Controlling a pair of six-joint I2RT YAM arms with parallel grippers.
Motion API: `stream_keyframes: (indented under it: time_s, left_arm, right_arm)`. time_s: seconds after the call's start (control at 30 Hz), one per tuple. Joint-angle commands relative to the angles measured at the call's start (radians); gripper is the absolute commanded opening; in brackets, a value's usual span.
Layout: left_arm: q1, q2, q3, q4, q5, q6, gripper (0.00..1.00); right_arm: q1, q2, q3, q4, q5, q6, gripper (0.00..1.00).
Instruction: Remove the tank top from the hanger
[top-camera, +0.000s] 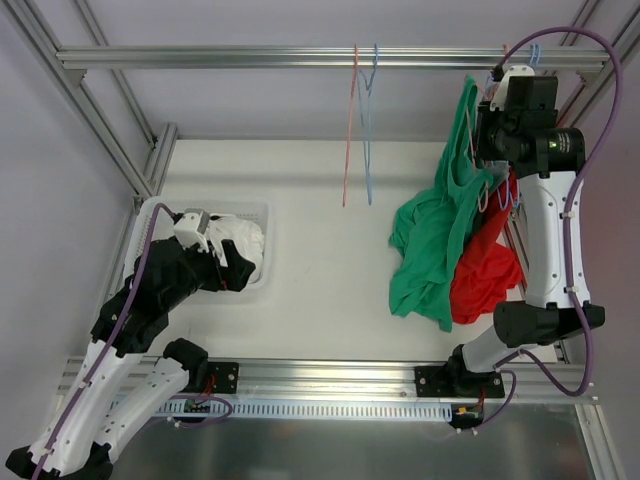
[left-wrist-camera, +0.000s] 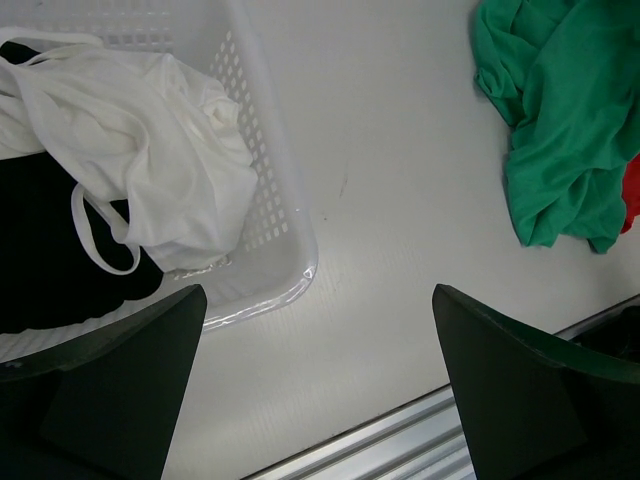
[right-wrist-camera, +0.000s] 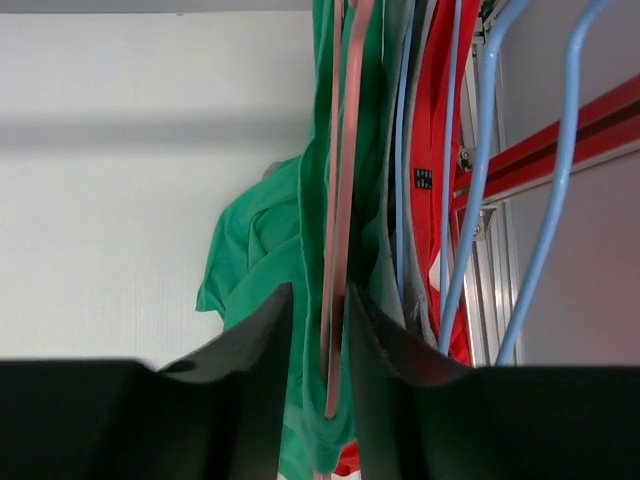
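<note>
A green tank top (top-camera: 435, 245) hangs from a pink hanger at the right end of the top rail, and its lower part lies bunched on the table. My right gripper (top-camera: 487, 100) is up at that hanger. In the right wrist view the fingers (right-wrist-camera: 320, 300) are closed narrowly on the pink hanger (right-wrist-camera: 335, 250) and on the green fabric (right-wrist-camera: 250, 260) around it. My left gripper (top-camera: 240, 270) is open and empty, low over the table by the basket's near corner; it also shows in the left wrist view (left-wrist-camera: 320, 340).
A red top (top-camera: 487, 275) hangs beside the green one on blue hangers (right-wrist-camera: 470, 200). Empty pink (top-camera: 350, 130) and blue (top-camera: 368, 140) hangers hang mid-rail. A white basket (top-camera: 150, 215) at left holds white (left-wrist-camera: 160, 150) and black (left-wrist-camera: 40, 240) garments.
</note>
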Motion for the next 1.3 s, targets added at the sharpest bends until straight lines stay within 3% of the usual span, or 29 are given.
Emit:
stream_keyframes:
  time_s: [0.0,0.13,0.23,0.47,0.77,1.03,1.27]
  left_arm:
    - [-0.006,-0.020,-0.004,0.008,0.035,0.024,0.99]
    - [-0.006,-0.015,-0.006,0.009,0.043,0.027,0.99]
    - [-0.008,-0.012,-0.004,0.011,0.047,0.026,0.99]
    - [-0.008,-0.021,-0.004,0.009,0.053,0.023,0.99]
    - [-0.009,-0.018,-0.004,0.012,0.064,0.026,0.99]
    - [-0.009,0.006,0.043,0.028,0.104,0.021,0.99]
    - [-0.029,0.098,0.220,0.163,0.266,-0.014,0.99]
  right_arm:
    - [-0.011,0.010,0.019,0.032,-0.026,0.007,0.20]
    - [-0.010,0.019,0.031,0.050,-0.034,0.030,0.01]
    - [-0.007,0.002,0.010,0.084,-0.089,0.070,0.00]
    - [-0.007,-0.177,-0.206,0.400,-0.314,0.199,0.00]
    - [-0.008,-0.266,-0.288,0.552,-0.448,0.199,0.00]
    - [-0.007,-0.359,-0.401,0.523,-0.485,0.231,0.00]
    - [-0.008,-0.637,-0.645,0.442,-0.493,0.228,0.00]
